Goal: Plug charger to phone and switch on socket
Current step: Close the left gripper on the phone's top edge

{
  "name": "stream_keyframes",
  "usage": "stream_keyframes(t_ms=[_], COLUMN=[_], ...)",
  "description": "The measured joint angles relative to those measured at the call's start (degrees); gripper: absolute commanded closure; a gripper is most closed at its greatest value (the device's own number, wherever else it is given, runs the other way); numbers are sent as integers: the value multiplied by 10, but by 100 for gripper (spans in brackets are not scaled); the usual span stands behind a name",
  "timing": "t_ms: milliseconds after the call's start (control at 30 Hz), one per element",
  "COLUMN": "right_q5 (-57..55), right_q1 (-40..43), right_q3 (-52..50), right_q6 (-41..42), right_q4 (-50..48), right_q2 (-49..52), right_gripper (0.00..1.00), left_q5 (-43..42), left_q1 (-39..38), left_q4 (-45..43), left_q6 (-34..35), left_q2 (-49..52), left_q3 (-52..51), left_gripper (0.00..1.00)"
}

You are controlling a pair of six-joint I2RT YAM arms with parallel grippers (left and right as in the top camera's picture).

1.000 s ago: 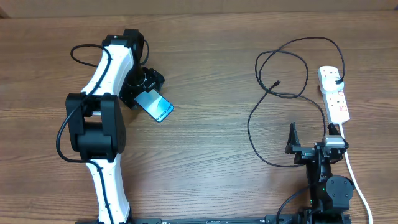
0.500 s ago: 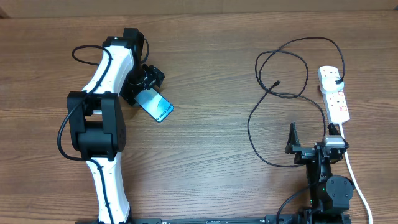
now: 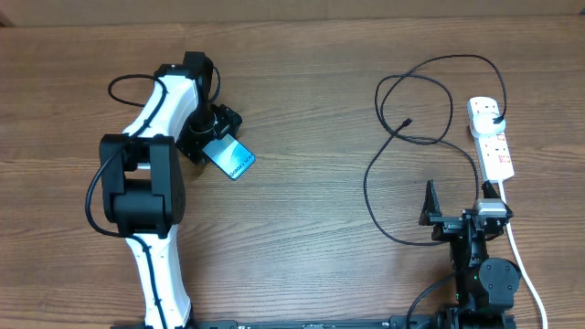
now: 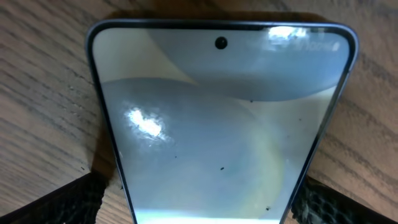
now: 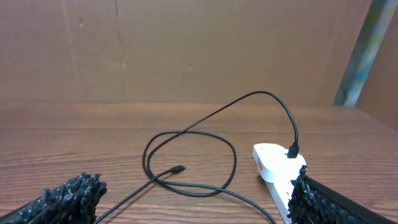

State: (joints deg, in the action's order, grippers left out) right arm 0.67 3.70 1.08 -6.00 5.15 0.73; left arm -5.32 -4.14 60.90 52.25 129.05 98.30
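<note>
My left gripper [image 4: 202, 200] has its fingers spread to about the width of the phone [image 3: 230, 158], one on each long edge, with the screen running straight ahead of it and the camera hole at the far end. I cannot tell whether the pads are actually pinching it or only flanking it. I judge this to be the step of getting hold of the phone, with nothing plugged into it yet. Well off to the right, my right gripper [image 5: 193, 202] hangs wide open and empty. The black cable [image 3: 370, 183] loops on the table ahead of it, its small connector tip [image 5: 178, 168] lying loose just ahead and a little to its left. The socket [image 3: 492, 146] lies ahead to its right, with the plug head [image 5: 291, 150] apparently seated in it. Next I would need a firm hold on the phone, then the right gripper reaching forward for the connector tip so the two can be brought together. The switch comes last.
</note>
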Motion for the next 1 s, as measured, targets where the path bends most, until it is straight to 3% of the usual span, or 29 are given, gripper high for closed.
stream_keyframes(t_ms=[300, 1000], right_q5=[0, 0], right_q1=[0, 0], right_q3=[0, 0], right_q6=[0, 0], right_q4=[0, 0], right_q2=[0, 0], right_gripper=[0, 0], left_q5=[-1, -43], left_q1=[0, -1], left_q4=[-37, -19], left_q6=[4, 8], left_q2=[-23, -23], left_q3=[-38, -41], left_gripper=[0, 3])
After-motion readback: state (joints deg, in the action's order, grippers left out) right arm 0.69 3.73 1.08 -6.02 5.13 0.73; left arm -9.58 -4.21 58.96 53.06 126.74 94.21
